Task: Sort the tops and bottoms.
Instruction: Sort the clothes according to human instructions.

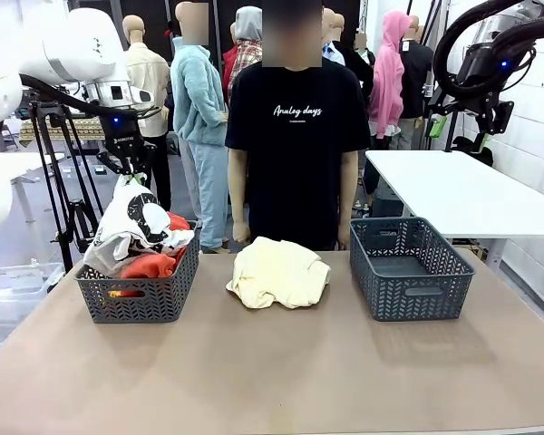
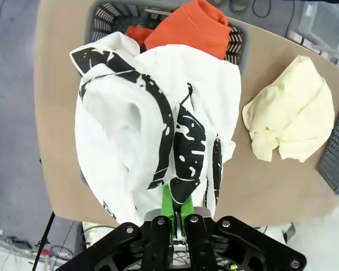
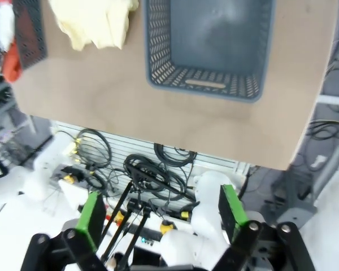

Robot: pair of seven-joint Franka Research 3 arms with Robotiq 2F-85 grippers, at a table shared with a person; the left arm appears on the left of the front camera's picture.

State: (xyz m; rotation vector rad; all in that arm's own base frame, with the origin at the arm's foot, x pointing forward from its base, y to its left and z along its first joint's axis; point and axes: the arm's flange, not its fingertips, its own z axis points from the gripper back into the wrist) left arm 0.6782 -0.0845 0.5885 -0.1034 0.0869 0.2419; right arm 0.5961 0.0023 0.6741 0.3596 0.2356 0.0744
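Mid-counter point(image 1: 272, 362), the pale yellow garment point(image 1: 278, 272) lies crumpled, broadest left to right. It looks soft and light, best pinched at a raised fold. Farther left, the left end effector point(image 1: 131, 170) is clamped on the white printed garment point(image 1: 136, 222), which hangs limp, long axis vertical, its tail in the left basket point(image 1: 140, 304) over the orange-red garment point(image 1: 148, 265). Far right and high, the right end effector point(image 3: 161, 215) gapes wide, empty.

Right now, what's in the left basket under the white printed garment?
An orange-red garment lies in the left basket, beneath the white printed garment hanging from the left gripper. Anything deeper is covered by cloth.
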